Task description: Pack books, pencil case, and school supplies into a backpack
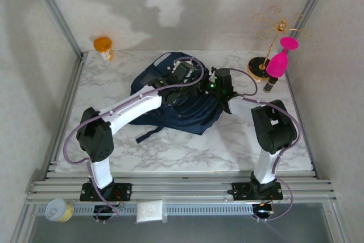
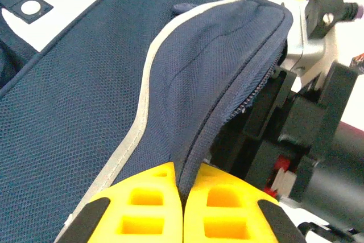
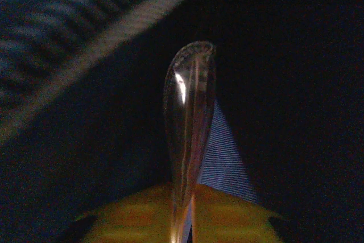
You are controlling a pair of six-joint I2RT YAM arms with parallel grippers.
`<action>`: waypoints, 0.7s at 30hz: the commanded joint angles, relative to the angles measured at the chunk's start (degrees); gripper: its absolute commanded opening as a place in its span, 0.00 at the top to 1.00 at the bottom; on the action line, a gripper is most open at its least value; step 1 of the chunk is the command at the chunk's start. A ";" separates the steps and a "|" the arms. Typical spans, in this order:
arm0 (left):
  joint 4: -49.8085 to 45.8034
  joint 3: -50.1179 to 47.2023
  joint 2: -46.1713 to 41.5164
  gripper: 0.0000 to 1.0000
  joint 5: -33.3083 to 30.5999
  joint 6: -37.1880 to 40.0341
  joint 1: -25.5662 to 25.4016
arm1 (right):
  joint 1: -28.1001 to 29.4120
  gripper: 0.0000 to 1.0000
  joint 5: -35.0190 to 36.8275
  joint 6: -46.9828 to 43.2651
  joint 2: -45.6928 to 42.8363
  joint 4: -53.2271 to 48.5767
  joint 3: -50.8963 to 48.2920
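Backpack (image 2: 85, 112) edge sits between left fingers (image 2: 149, 209); right fingers (image 3: 136, 214) clamp a glossy strip (image 3: 187, 118).

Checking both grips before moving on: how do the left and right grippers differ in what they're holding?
The left gripper is shut on the backpack fabric beside the open zip, in bright light. The right gripper is shut on a thin glossy item seen edge-on, which I cannot identify. The left gripper sits outside the bag; the right gripper's surroundings are dark, with navy fabric above. Both are yellow-tipped and closed.
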 commanded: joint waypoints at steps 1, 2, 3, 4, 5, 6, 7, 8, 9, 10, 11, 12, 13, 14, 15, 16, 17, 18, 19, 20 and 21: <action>4.33 0.13 -4.64 1.00 0.43 -2.69 1.05 | 0.64 0.74 0.15 -6.77 -0.26 -3.45 0.64; 4.78 -0.40 -4.82 1.00 0.62 -2.87 1.39 | 0.52 0.72 0.70 -8.63 -1.51 -5.49 0.78; 4.82 -0.48 -4.69 1.00 1.10 -3.11 1.83 | 0.43 0.68 1.43 -10.48 -2.87 -8.06 0.93; 4.52 -0.55 -4.48 1.00 1.28 -3.54 2.22 | 0.36 0.64 2.16 -11.86 -4.11 -10.78 1.21; 4.65 -0.71 -4.48 1.00 1.75 -3.71 2.57 | 0.20 0.59 2.44 -13.69 -5.34 -13.76 1.35; 5.04 -1.05 -4.70 1.00 1.95 -3.50 2.71 | -0.06 0.57 2.60 -15.16 -6.74 -16.13 1.07; 5.39 -1.36 -4.94 1.00 1.83 -3.45 2.77 | -0.20 0.55 3.14 -16.00 -7.97 -17.63 0.44; 5.87 -1.64 -5.13 1.00 1.82 -3.36 2.77 | -0.49 0.54 3.54 -16.64 -9.32 -18.65 -0.52; 6.23 -1.80 -5.19 1.00 2.08 -3.27 2.94 | -0.70 0.53 3.51 -17.14 -10.58 -19.53 -1.19; 6.16 -1.68 -5.05 1.00 1.97 -3.52 3.11 | -1.04 0.52 3.17 -17.60 -11.40 -20.40 -1.49; 6.15 -1.68 -4.95 1.00 2.23 -3.72 3.21 | -1.55 0.51 2.24 -18.28 -12.14 -21.44 -1.76; 6.24 -1.78 -4.93 1.00 2.73 -3.42 3.27 | -2.19 0.50 1.02 -19.20 -12.68 -22.54 -1.72; 6.24 -1.88 -4.88 1.00 3.14 -3.27 3.26 | -2.66 0.50 0.30 -19.98 -13.06 -23.82 -1.66; 6.24 -1.89 -4.80 1.00 3.30 -3.48 3.30 | -3.03 0.50 0.25 -21.02 -13.61 -25.81 -1.32; 6.33 -1.98 -4.71 1.00 4.11 -3.53 3.30 | -3.34 0.51 0.57 -21.85 -14.23 -27.47 -1.19; 6.61 -1.93 -4.49 1.00 5.42 -3.45 3.30 | -3.78 0.51 1.07 -22.89 -15.21 -29.17 -1.25; 7.00 -2.36 -4.36 1.00 6.23 -3.57 3.21 | -4.05 0.51 1.98 -24.24 -16.36 -31.10 -1.28; 7.72 -3.06 -4.45 1.00 7.03 -3.62 3.14 | -4.50 0.51 2.73 -25.04 -17.60 -32.36 -1.56; 8.48 -3.96 -4.69 1.00 8.13 -3.37 3.19 | -5.17 0.51 2.71 -25.76 -19.27 -32.83 -2.37; 8.77 -4.46 -4.78 0.97 9.03 -2.93 3.15 | -5.74 0.51 1.95 -26.68 -20.88 -33.06 -3.19; 8.58 -4.58 -4.84 0.87 10.69 -1.99 3.30 | -5.86 0.51 1.99 -27.89 -21.91 -34.58 -3.26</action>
